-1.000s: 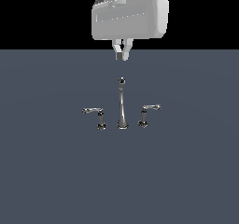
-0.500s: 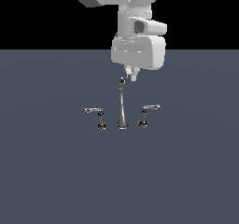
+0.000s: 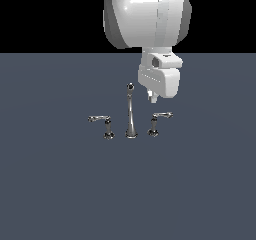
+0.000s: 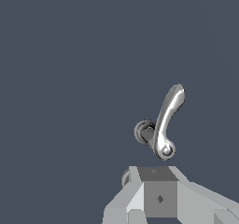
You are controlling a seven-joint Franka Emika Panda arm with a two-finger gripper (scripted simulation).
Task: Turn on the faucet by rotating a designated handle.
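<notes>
Chrome handle [image 3: 159,120] just below the fingers [image 3: 153,98]

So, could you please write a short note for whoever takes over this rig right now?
Gripper: holding nothing; whether it is open or shut cannot be told. It hangs above the small chrome lever handle on the exterior view's right, not touching it.
Faucet: the tall slender chrome spout stands in the middle, with the twin chrome lever on the exterior view's left.
Done: the approach only.
Left: lower onto the right lever, make contact and rotate it.
</notes>
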